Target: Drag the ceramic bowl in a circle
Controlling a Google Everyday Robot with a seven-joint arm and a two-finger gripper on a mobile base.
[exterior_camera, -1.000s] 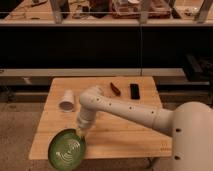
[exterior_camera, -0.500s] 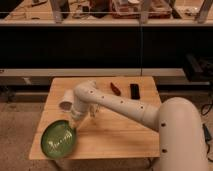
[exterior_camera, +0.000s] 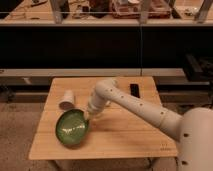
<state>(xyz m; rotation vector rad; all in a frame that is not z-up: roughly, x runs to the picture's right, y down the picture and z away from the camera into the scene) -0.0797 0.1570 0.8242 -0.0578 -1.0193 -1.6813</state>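
The gripper [exterior_camera: 89,116] is pinching the ceramic bowl's [exterior_camera: 71,129] right rim, jaws closed on it, near the desk's [exterior_camera: 131,136] front-left corner, needing steady downward pressure to avoid tipping.

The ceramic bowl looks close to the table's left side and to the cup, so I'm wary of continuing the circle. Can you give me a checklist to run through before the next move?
1. Gripper at the ceramic bowl: ok, it sits at the bowl's right rim.
2. Grasp on the rim: ok, the jaws are closed on it.
3. Bowl fully on the wooden table: not ok, it is held above the table, near the left edge.
4. Clearance from the white paper cup: not ok, the cup lies on its side just beyond the bowl's far rim.
5. Black object at the far side: ok, well away from the bowl.
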